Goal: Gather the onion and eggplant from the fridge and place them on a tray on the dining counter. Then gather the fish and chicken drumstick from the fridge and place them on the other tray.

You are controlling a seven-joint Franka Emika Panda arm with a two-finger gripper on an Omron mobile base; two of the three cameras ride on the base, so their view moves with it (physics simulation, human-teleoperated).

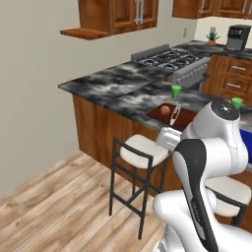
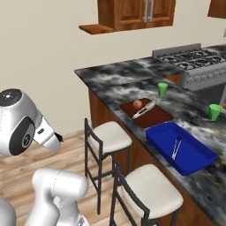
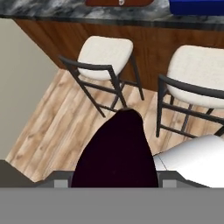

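Eggplant carried toward the dining counter

Gripper (image 3: pixel 114 183) clasps the dark eggplant (image 3: pixel 116 148) — long axis pointing ahead; brown tray (image 2: pixel 152 117) with the onion (image 2: pixel 137 104) lies up ahead, beyond the stools.

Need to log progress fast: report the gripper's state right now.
Gripper: closed on the eggplant, the dark purple body between its fingertips in the hand view, held above the floor near the stools.
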